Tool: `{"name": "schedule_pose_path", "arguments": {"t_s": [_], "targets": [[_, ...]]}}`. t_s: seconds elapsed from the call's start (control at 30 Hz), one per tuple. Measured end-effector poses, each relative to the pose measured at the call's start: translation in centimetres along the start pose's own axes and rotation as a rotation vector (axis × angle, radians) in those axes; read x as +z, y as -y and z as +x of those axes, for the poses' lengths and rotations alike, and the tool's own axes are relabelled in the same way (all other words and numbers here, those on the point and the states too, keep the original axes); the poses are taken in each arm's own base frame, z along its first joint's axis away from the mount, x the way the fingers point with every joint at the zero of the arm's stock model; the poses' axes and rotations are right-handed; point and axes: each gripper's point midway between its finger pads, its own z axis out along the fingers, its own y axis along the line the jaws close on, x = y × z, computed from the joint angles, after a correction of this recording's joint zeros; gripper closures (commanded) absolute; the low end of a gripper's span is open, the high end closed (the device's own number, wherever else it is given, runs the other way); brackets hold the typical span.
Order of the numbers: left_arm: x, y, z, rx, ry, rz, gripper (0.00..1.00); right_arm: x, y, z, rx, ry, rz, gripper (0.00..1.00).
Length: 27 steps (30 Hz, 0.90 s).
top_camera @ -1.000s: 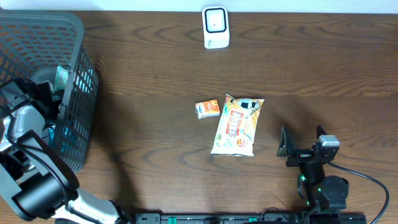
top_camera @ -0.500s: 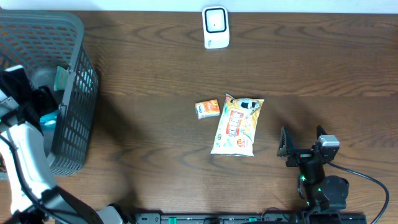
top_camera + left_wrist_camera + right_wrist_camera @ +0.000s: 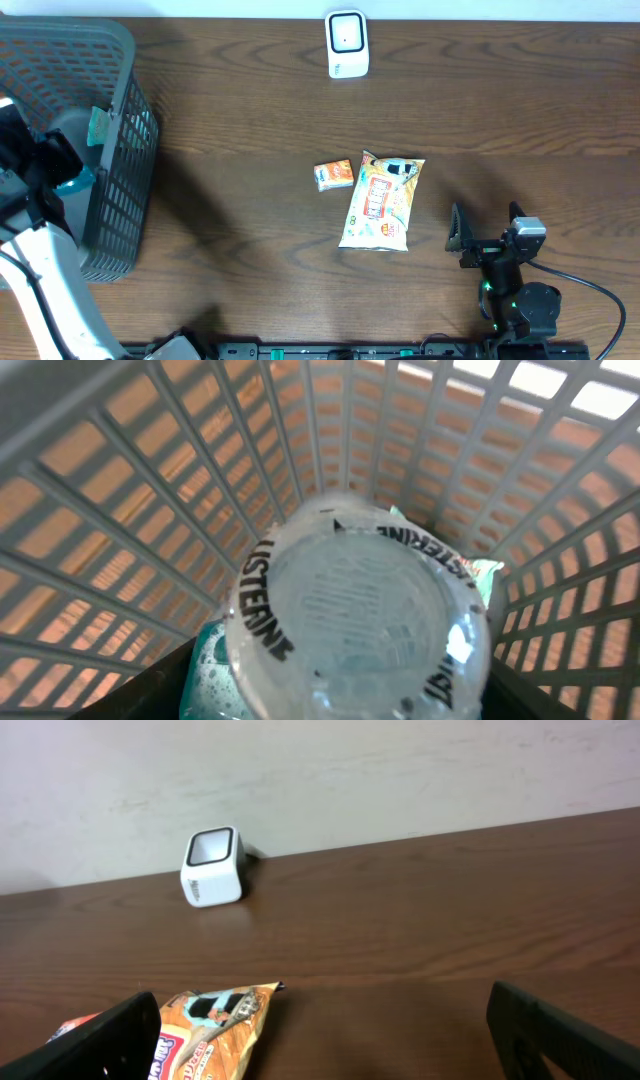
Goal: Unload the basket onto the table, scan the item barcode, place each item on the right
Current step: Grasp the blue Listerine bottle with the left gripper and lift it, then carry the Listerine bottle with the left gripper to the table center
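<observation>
The left gripper (image 3: 62,170) has its jaws partly closed on a Listerine bottle (image 3: 355,620). In the left wrist view the bottle's clear-wrapped round cap fills the frame with the brand name embossed around it, teal liquid shows at its 8 o'clock edge, and dark jaw parts flank it low down. Bottle and gripper hang over the grey mesh basket (image 3: 120,60) at the table's 9 o'clock side. A green packet (image 3: 98,125) lies inside the basket, at 1 o'clock from the bottle.

The right gripper (image 3: 485,228) has its jaws spread fully wide and holds nothing. It sits at about 5 o'clock on the dark wooden table (image 3: 250,120), facing 12 o'clock. Just off its 10 o'clock side lies an orange snack bag (image 3: 380,202) near the table's centre, with a small orange packet (image 3: 334,174) just beside the bag's 10 o'clock corner. The white barcode scanner (image 3: 347,44) stands at the table's 12 o'clock edge, well apart from both grippers.
</observation>
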Motion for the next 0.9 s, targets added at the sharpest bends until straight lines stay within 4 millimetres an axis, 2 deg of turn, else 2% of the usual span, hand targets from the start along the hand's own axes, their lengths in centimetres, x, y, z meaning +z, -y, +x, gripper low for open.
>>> {"name": "schedule_pose_path", "arguments": {"t_s": [0.17, 0.5, 0.9], "targets": [[-2.0, 0.0, -1.4, -0.012, 0.062, -0.006, 0.48, 0.0, 0.0, 0.0, 0.000, 0.000, 0.000, 0.01], [-7.6, 0.2, -5.4, -0.095, 0.268, -0.012, 0.48, 0.0, 0.0, 0.0, 0.000, 0.000, 0.000, 0.01], [-13.1, 1.4, -8.8, -0.147, 0.471, 0.061, 0.48, 0.0, 0.0, 0.0, 0.000, 0.000, 0.000, 0.01]]}}
